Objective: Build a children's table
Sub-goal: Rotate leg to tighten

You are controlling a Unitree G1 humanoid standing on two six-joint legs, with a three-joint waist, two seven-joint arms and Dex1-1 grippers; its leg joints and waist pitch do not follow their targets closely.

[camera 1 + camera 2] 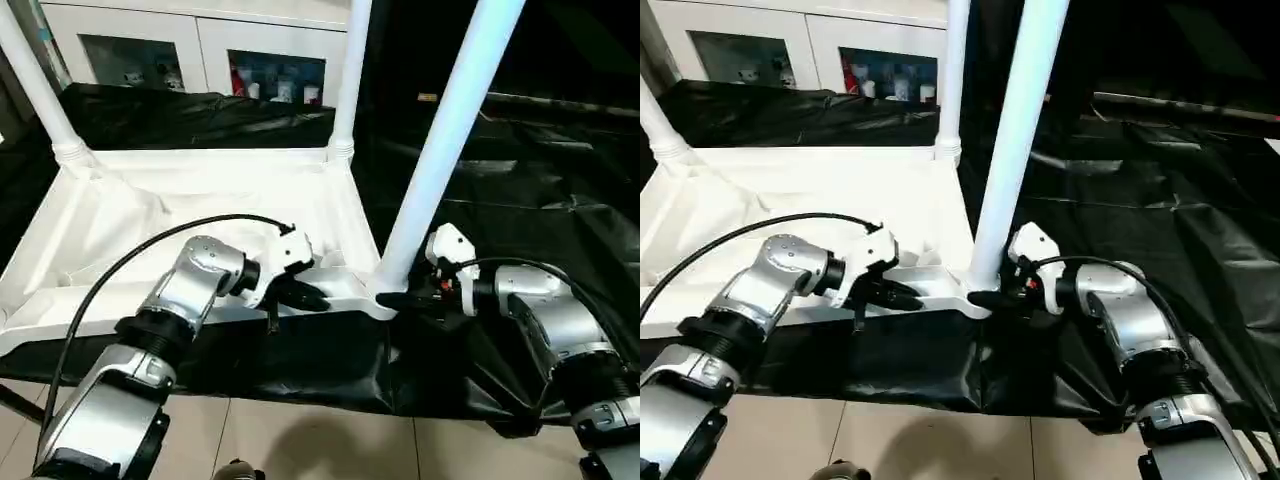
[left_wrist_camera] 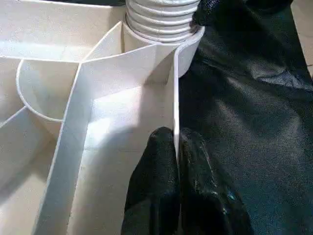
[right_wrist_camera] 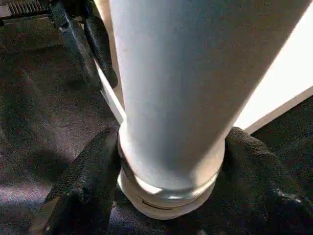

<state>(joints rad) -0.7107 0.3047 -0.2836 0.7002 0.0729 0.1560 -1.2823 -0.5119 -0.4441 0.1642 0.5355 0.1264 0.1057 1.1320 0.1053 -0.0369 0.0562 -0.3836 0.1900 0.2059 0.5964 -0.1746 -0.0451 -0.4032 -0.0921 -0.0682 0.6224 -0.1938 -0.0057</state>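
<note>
We've got the upturned white plastic tabletop (image 1: 190,215) on black sheeting; left gripper (image 2: 177,147) pinches its stiff rim, right gripper (image 3: 171,166) straddles the smooth, light tapered white leg (image 1: 440,150) at its base — best hold there.

A black plastic sheet (image 1: 520,215) covers the work surface, wrinkled and glossy, and hangs over the near edge above a pale tiled floor (image 1: 300,440). The white tabletop (image 1: 130,215) lies upside down directly on the sheet, rim upward, taking up the left part. The sheet to its right is bare and creased.
</note>
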